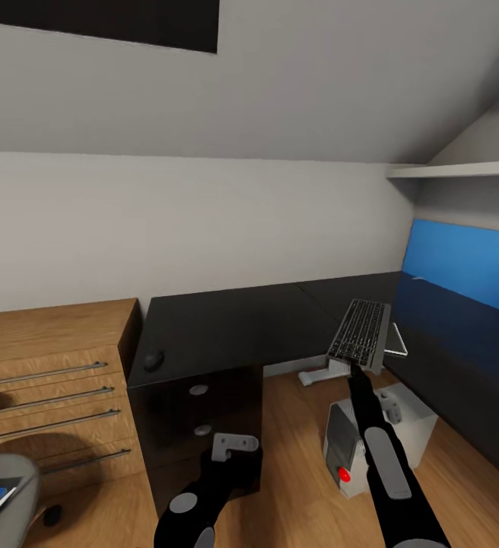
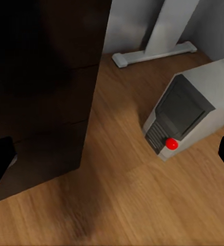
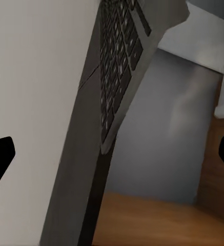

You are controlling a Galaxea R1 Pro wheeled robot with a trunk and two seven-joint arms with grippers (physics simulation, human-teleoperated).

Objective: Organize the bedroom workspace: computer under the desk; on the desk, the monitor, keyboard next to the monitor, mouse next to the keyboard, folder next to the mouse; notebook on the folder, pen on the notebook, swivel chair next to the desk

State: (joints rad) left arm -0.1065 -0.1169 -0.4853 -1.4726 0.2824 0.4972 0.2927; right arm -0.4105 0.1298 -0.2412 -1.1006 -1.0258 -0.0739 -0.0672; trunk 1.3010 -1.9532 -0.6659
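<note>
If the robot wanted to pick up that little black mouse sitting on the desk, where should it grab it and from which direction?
Probably from straight above, closing the gripper across the two long sides of the mouse. It is a low rounded lump lying flat on the black desk near the front left corner, with open desktop around it, so a top-down approach looks unobstructed.

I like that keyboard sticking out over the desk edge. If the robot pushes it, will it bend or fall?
The keyboard looks flat and hard, so it probably won't bend. Part of it hangs past the desk edge, so a nudge outward could tip it off. Its thin, smooth shape likely slides easily.
</note>
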